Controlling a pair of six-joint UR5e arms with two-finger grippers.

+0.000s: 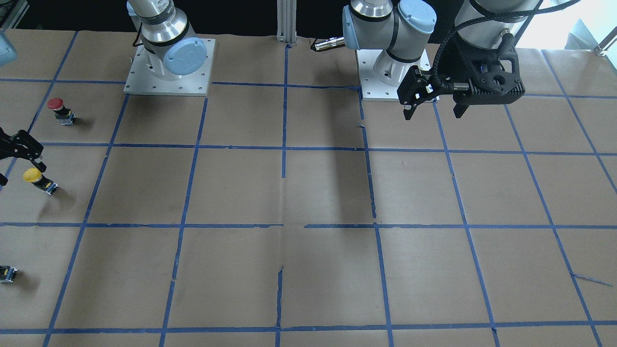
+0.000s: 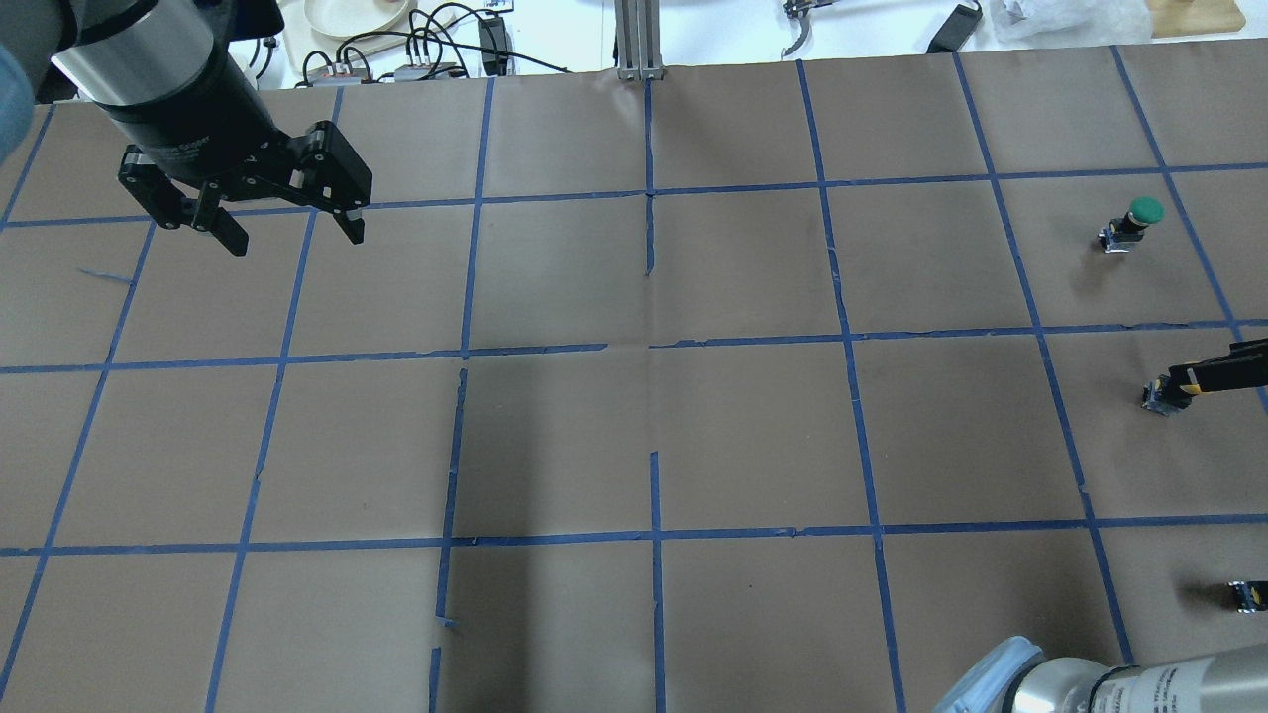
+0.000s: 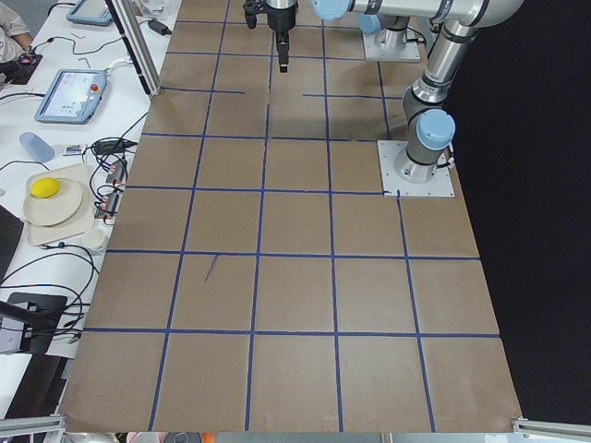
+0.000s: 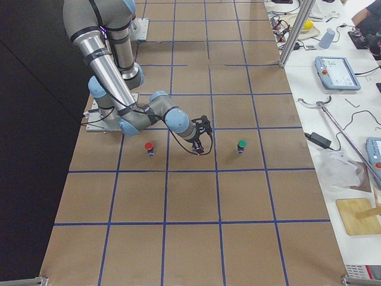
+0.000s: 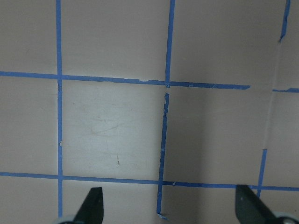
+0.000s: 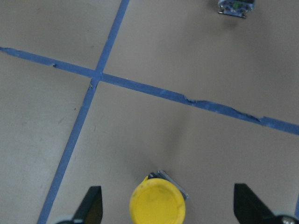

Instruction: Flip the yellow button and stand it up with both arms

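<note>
Your left claw hangs high, pointing down, with its jaws spread wide. Your right claw sits low and far out, jaws likewise apart.

1. Paper-covered counter: plain brown, divided into a square grid by blue tape lines.
2. Small push-button with a round yellow mushroom cap: cap solid yellow, body black, base grey.
3. Small push-button with a round red cap: cap red, body black, base grey.
4. Small push-button with a round green cap: cap green, body black.
5. Left metal robot arm and right metal robot arm: silver tubes, pale blue joint caps, black seams.
6. Left two-finger end effector and right two-finger end effector: black throughout.
7. Flat square base plate: pale grey-white.
</note>
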